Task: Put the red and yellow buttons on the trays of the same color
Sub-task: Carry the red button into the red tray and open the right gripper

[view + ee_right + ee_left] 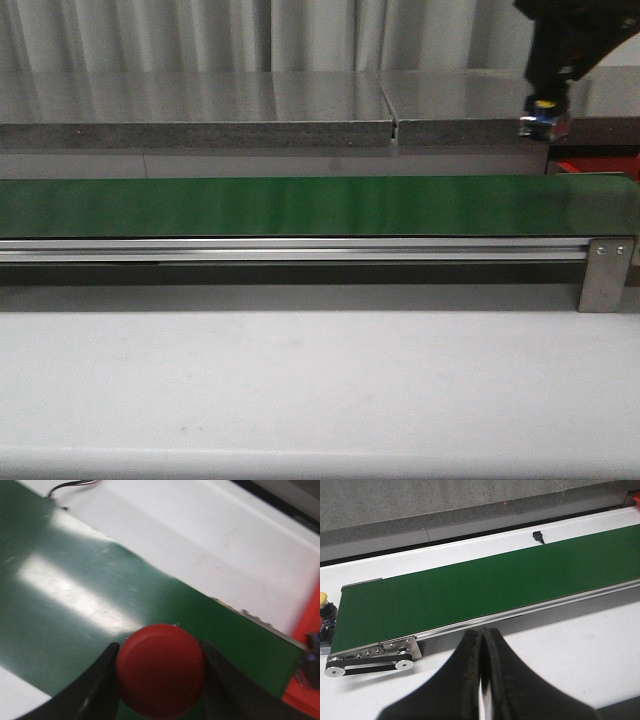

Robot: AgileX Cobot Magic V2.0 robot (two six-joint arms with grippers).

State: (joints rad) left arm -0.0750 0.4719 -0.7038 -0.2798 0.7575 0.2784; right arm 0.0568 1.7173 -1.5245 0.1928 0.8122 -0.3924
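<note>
Your right pincer is clamped on the red button, and the red tray sits at the frame's right edge.

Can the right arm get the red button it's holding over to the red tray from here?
Probably yes. The right gripper holds the red button above the green belt, and the red tray lies just past the belt's end with nothing between.

Belt: green, long, running across the tabletop.
Rail: silver, along the belt's near edge.
Bracket: metal, at the rail's right end.
Ledge: grey stone, behind the belt.
Curtain: pale, pleated, rearmost.
</note>
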